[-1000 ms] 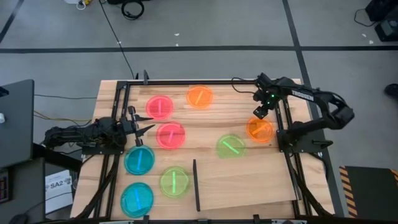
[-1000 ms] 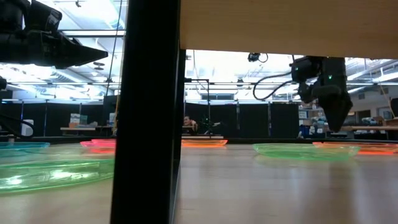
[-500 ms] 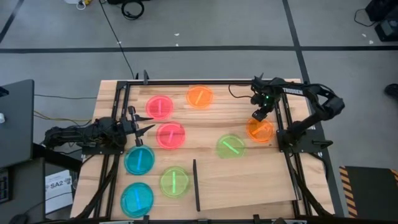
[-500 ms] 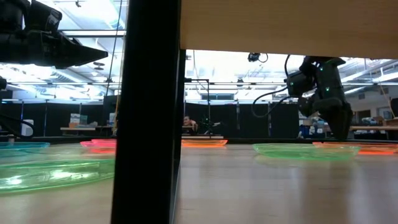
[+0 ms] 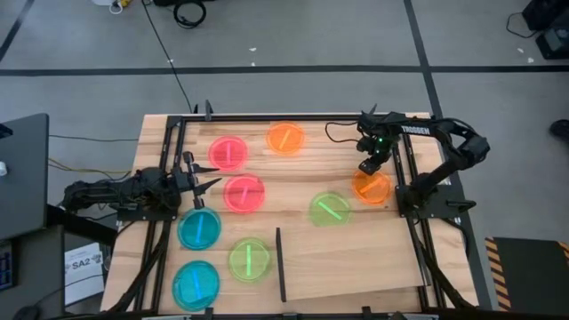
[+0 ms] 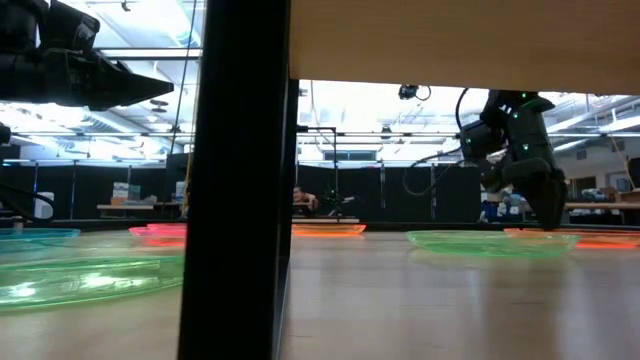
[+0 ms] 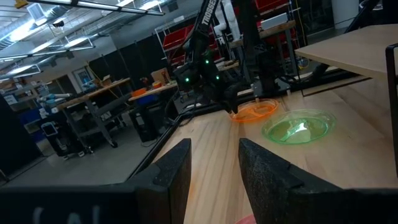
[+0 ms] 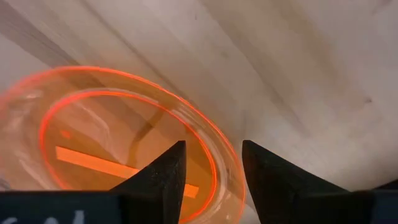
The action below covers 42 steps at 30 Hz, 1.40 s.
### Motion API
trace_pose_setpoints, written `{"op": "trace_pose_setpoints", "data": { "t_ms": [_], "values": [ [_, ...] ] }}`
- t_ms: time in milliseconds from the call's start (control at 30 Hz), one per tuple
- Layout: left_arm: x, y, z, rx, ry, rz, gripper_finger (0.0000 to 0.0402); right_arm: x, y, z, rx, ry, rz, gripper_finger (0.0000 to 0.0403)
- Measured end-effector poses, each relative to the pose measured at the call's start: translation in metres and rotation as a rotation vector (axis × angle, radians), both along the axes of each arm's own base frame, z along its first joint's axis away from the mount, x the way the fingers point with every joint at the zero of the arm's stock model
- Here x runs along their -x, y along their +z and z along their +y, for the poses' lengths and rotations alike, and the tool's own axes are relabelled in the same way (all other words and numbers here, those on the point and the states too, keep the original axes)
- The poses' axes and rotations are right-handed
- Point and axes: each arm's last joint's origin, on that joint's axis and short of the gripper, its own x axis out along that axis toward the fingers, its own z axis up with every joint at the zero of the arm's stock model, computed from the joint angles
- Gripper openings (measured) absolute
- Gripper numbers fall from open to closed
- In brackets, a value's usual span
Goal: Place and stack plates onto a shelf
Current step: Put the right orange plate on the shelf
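Several translucent plates lie flat on the tabletop: two pink (image 5: 228, 152) (image 5: 244, 193), two orange (image 5: 285, 138) (image 5: 372, 187), two green (image 5: 329, 209) (image 5: 249, 260) and two blue (image 5: 198, 229) (image 5: 195, 284). The shelf (image 5: 356, 267), a pale board with a black strip (image 5: 280, 264), lies at the near middle. My right gripper (image 8: 212, 152) points down, open, low over the right orange plate (image 8: 124, 143). Its fingers straddle the plate's rim (image 8: 221, 158), one over the dish and one over the table. My left gripper (image 7: 214, 171) waits open and level at the table's left.
A black metal frame (image 5: 409, 169) runs along the table's edges, close beside the right orange plate. In the low view a black upright (image 6: 240, 180) hides the table's middle. The green plate (image 7: 297, 127) lies just nearer than the orange one. Bare wood lies between the plates.
My right gripper has sunk toward the right orange plate, pointing down all the while, and now hangs just above the plate's far-left rim. No plate has moved.
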Motion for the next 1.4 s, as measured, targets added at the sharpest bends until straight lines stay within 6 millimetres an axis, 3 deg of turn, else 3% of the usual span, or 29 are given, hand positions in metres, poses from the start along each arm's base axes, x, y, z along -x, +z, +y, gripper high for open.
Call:
{"op": "trace_pose_setpoints", "data": {
  "t_ms": [300,1067,1400],
  "values": [
    [0.0,-0.0001,0.0,0.0,0.0,0.0,0.0141,-0.008,-0.0053,0.0034,0.013,0.055,0.058,0.0144],
    [0.0,-0.0001,0.0,0.0,0.0,0.0,0.0141,-0.0082,-0.0055,0.0038,0.01,0.058,0.056,0.0013],
    [0.0,-0.0001,0.0,0.0,0.0,0.0,0.0141,-0.0082,-0.0056,0.0038,0.01,0.057,0.055,0.0008]
  ]
}}
